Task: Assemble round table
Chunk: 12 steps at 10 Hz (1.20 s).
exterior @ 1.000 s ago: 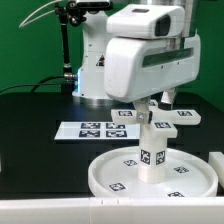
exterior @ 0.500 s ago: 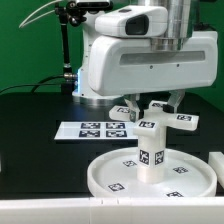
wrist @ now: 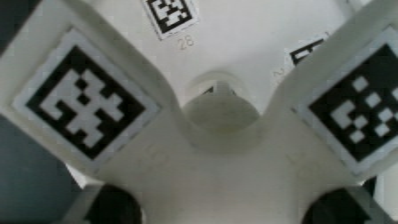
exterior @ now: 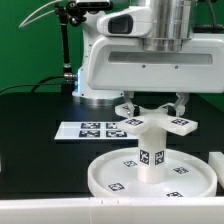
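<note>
The round disc [exterior: 150,173] is seen lying flat on the bench [exterior: 35,130], near the camera and toward the exterior view's right. The short thick leg [exterior: 152,152] stands upright at the disc's centre, its long axis vertical.

The cross-shaped base [exterior: 152,121] is seen directly above the leg, level, with its arms spread to left and right in the exterior view. Its centre appears to sit over the top of the leg. Whether it is resting on the leg or held just clear of it cannot be told.

The hand [exterior: 152,103] is positioned straight above the base, with one finger [exterior: 128,106] at the left arm of the cross and the other at the right. The wrist view is filled by the base [wrist: 210,130], with tagged arms on either side and the dark fingertips [wrist: 111,207] at the frame edge. The hand is judged to be closed on the base, though the contact itself is not plainly visible.

The marker board [exterior: 92,129] lies on the bench beyond the disc, to the exterior view's left of it, and is untouched.

The coming move is judged to turn on vertical alignment: the base's centre must stay on the leg's axis while it is pressed or turned home. A tilt would risk jamming.
</note>
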Available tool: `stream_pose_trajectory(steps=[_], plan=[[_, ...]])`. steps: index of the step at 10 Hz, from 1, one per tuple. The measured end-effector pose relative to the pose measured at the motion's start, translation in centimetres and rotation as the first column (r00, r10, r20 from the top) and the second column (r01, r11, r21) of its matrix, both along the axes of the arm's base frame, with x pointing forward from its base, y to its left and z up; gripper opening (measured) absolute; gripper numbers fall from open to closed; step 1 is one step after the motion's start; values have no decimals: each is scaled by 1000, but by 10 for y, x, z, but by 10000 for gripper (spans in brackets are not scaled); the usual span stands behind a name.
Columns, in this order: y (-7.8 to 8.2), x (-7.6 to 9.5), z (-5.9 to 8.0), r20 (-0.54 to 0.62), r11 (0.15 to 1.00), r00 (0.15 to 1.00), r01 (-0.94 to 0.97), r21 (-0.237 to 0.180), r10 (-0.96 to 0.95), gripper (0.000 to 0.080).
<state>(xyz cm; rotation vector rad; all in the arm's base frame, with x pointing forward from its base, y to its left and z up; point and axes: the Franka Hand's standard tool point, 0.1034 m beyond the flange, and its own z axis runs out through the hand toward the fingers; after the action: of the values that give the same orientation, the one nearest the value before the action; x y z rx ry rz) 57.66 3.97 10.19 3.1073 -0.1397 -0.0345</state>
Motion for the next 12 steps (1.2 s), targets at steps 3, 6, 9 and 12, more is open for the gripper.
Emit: stream_pose_trajectory(steps=[3, 6, 9, 12], plan=[[3, 0, -1, 19, 940, 939, 342, 20, -342, 443], [9, -2, -1, 57, 780, 778, 623, 63, -626, 443], [7, -2, -1, 40, 630, 629, 772, 85, -777, 443], [7, -2, -1, 22, 473, 473, 876, 91, -881, 443]])
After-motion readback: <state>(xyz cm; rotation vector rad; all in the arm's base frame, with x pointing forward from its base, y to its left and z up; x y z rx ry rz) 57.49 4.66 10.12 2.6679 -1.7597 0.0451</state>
